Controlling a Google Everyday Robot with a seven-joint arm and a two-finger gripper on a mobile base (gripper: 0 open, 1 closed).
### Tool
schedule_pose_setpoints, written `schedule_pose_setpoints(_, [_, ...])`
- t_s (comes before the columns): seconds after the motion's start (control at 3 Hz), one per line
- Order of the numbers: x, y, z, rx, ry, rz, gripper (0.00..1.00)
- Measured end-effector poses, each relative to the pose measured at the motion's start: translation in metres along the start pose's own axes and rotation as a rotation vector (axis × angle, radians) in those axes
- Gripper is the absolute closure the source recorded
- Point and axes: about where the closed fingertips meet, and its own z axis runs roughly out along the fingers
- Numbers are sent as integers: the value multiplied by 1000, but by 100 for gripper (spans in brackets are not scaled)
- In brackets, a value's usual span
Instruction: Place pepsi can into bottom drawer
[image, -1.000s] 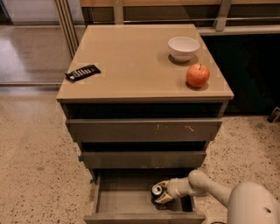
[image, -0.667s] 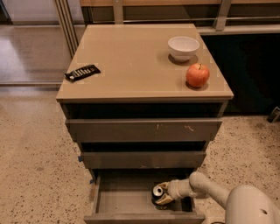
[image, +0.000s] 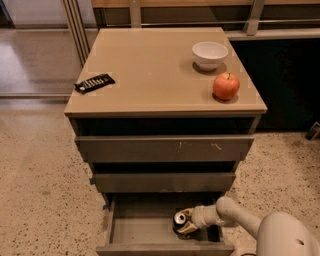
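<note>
The bottom drawer (image: 135, 230) is pulled out at the foot of the grey-brown cabinet, a shallow tray with a low front panel. The pepsi can (image: 180, 220) stands inside it toward the right, its silver top showing and its dark body mostly hidden. My gripper (image: 186, 223) reaches down into the drawer from the right on a white arm (image: 235, 215), and its fingers sit around the can. The can appears to rest on the drawer floor.
On the cabinet top sit a white bowl (image: 210, 54), a red apple (image: 226, 86) and a dark snack bar (image: 94, 83). The top drawer (image: 165, 148) and middle drawer (image: 165, 181) are slightly open above my arm. Speckled floor surrounds the cabinet.
</note>
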Motion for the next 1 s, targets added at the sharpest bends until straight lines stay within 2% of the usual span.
schedule_pose_setpoints(1.0, [-4,-3,4,3,-11,-7,14])
